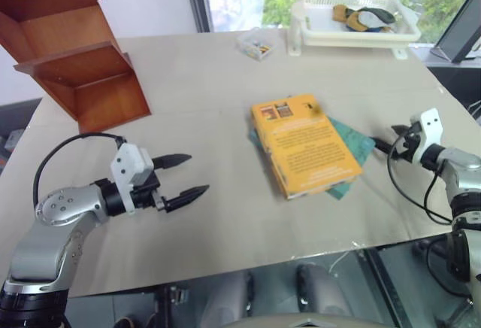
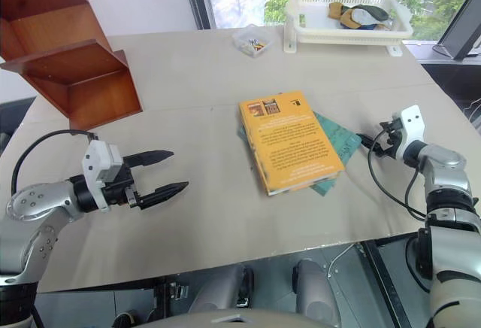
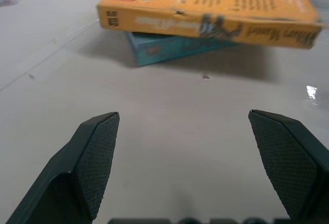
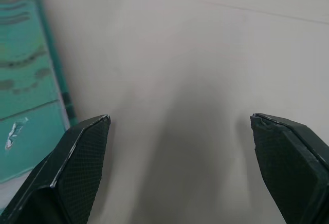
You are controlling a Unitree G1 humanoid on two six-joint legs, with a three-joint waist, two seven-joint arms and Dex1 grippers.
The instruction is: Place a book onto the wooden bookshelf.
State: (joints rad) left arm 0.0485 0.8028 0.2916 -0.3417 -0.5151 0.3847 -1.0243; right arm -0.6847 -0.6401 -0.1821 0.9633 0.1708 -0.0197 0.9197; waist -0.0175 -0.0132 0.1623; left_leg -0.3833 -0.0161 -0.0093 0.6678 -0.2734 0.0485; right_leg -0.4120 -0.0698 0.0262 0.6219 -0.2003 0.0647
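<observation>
Head cameras: the book (image 1: 304, 145), a thick orange-yellow paperback, lies flat atop a teal book (image 1: 352, 146) on the table (image 1: 210, 87), between the left gripper (image 1: 187, 175) and the right gripper (image 2: 373, 144), both empty and spread wide; the wooden bookshelf (image 1: 71, 50) stands well apart beyond the left fingers. It looks stiff, fairly heavy and smooth-covered, best pinched across its thickness at a long edge

Left wrist: the spine and its overhang above the teal book face the open fingers (image 3: 97, 154)

Right wrist: the teal cover sits just beside one spread finger (image 4: 82, 162), bare table ahead
</observation>
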